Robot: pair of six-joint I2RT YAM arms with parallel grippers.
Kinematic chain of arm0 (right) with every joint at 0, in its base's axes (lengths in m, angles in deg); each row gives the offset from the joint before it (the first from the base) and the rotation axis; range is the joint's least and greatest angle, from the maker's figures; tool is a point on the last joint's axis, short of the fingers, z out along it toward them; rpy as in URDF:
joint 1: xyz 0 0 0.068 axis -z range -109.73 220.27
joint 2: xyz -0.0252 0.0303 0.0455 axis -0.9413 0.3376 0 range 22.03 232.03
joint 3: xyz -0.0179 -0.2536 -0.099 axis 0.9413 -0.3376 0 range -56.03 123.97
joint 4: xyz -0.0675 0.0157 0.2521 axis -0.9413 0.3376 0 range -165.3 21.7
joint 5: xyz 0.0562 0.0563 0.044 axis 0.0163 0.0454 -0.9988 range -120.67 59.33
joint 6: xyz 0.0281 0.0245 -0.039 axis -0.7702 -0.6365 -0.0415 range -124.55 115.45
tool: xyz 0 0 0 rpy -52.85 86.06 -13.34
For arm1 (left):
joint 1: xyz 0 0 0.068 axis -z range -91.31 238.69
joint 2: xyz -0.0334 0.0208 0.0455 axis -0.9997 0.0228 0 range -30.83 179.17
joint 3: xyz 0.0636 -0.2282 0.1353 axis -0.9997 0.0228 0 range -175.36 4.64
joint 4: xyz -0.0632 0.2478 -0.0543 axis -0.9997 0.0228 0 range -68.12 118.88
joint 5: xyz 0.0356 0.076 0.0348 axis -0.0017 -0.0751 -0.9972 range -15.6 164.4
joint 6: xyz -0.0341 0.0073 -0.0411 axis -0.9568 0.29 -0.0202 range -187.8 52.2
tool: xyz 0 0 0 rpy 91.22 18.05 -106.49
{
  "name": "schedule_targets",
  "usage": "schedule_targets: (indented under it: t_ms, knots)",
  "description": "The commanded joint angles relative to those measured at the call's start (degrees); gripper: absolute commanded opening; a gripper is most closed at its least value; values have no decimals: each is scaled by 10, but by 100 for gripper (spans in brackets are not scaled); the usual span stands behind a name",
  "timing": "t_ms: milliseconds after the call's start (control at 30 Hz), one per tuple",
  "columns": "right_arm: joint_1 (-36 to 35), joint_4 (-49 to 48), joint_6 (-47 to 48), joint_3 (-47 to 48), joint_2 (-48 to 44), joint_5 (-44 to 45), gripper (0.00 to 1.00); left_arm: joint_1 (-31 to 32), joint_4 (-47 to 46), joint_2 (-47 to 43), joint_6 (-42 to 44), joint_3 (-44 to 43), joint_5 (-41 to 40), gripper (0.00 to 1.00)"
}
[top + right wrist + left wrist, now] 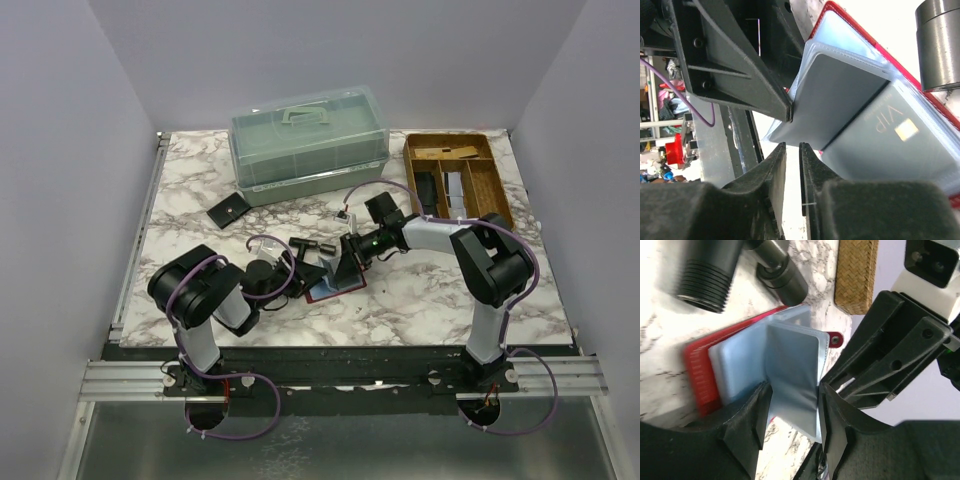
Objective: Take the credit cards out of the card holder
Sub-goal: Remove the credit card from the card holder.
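Toward the near edge of the marble table, about midway along it, the red card holder lies open. Its clear sleeves are fanned up, with the credit cards tucked inside. The left gripper straddles one raised grey leaf, a finger at each side; whether it squeezes is unclear. The right gripper faces it, jaws a narrow slit apart and empty. Further back lies a flat black piece. A lidded clear box sits along the far edge, and a wicker tray fills the far right corner.
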Motion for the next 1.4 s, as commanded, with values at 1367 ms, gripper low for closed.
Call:
schedule_targets:
  t_ms: [1367]
  knots:
    - [-52,-6,290,-56,-131,144,59,-7,29,-52,19,38,16,19]
